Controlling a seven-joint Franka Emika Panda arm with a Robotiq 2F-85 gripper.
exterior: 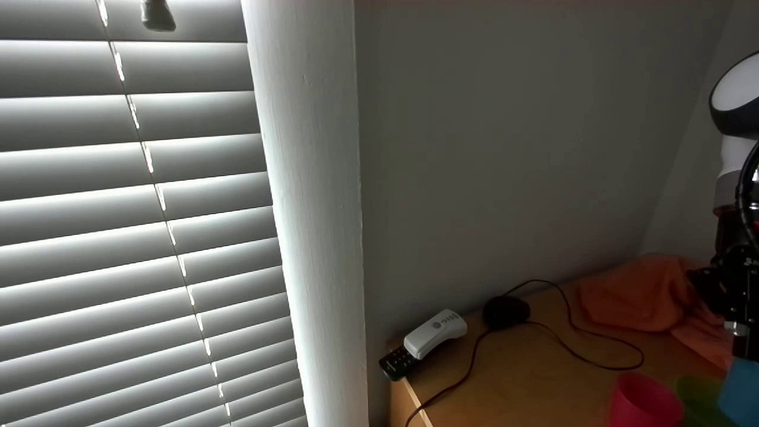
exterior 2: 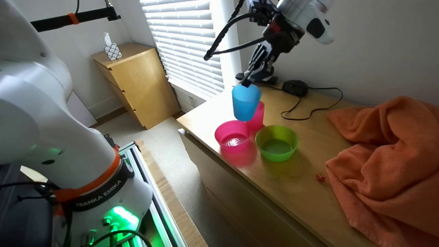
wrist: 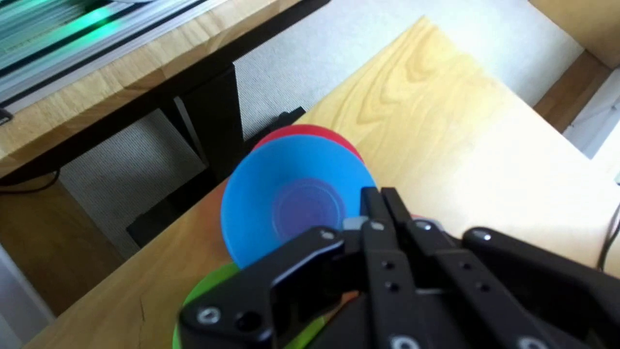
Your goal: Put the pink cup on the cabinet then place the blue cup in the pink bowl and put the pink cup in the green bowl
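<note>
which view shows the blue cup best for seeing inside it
The wrist view: it looks into the blue cup, showing its inside and base, though the gripper hides part. Both exterior views mainly show its outer side; in an exterior view the frame's edge crops the blue cup.

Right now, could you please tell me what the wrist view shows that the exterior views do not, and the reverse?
Only the wrist view shows the inside floor of the blue cup. Only the exterior views show the window blinds and, in an exterior view, the tissue box. All share the blue cup, the green bowl and the gripper.
</note>
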